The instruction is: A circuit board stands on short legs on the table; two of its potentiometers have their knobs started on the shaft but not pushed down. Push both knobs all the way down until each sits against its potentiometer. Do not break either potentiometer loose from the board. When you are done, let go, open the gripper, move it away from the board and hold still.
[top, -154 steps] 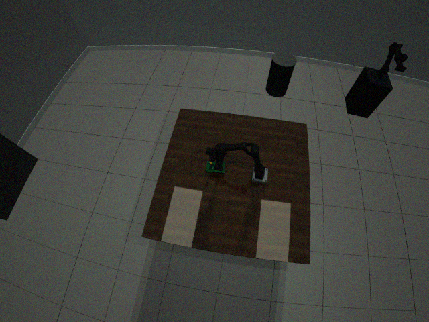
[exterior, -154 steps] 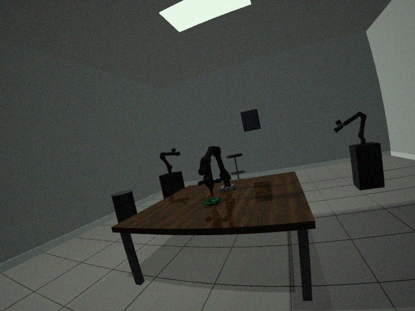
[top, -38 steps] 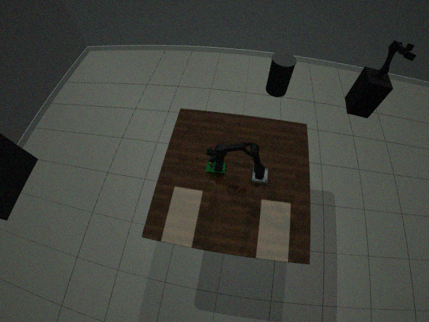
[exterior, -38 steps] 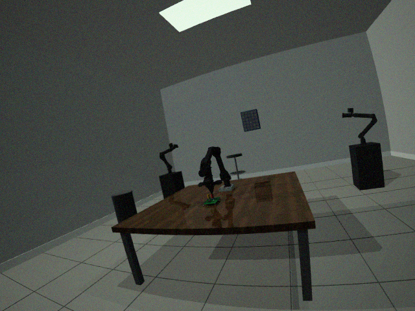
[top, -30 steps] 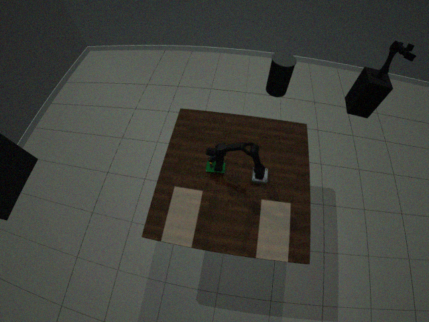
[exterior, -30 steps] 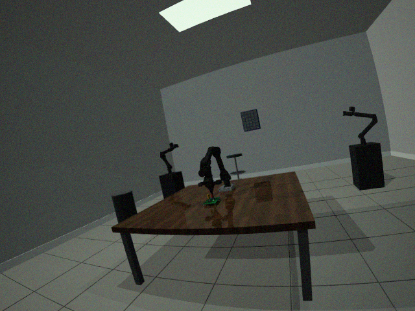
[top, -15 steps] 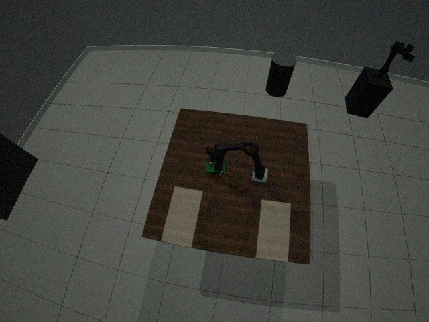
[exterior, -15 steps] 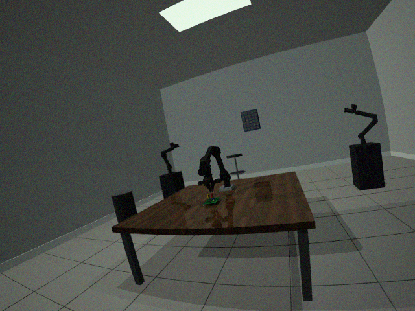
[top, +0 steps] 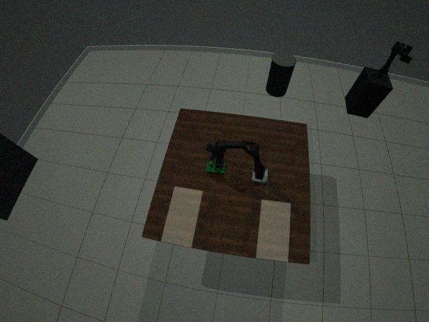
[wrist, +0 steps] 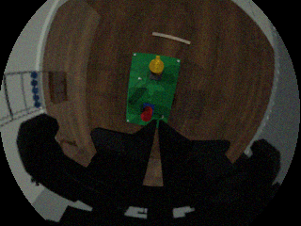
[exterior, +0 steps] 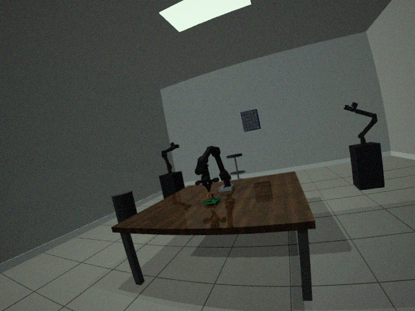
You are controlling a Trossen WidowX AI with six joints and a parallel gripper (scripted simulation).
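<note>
We see claw (top: 218, 168) (exterior: 209, 190) (wrist: 157, 122) clenched, nothing gripped, tips above board (top: 210, 170) (exterior: 211, 201) (wrist: 153, 88), nr its red knob (exterior: 212, 195) (wrist: 147, 113). Bd is on surface (top: 235, 221) (exterior: 254, 214) (wrist: 113, 61), in front of arm base (top: 254, 179) (exterior: 221, 189). Yellow knob (top: 210, 162) (exterior: 208, 195) (wrist: 156, 66) at bd's other end, apart from claw. Can't tell if either knob's fully down.

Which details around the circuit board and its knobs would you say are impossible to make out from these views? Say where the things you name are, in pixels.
- Red knob's (wrist: 147, 114) seating: wrist, seen from above in dim light.
- Yellow knob's (wrist: 156, 66) seating: exterior, too small.
- Board's (top: 210, 170) (exterior: 211, 201) (wrist: 162, 101) far end: top, behind the gripper (exterior: 209, 190) (wrist: 157, 122).
</note>
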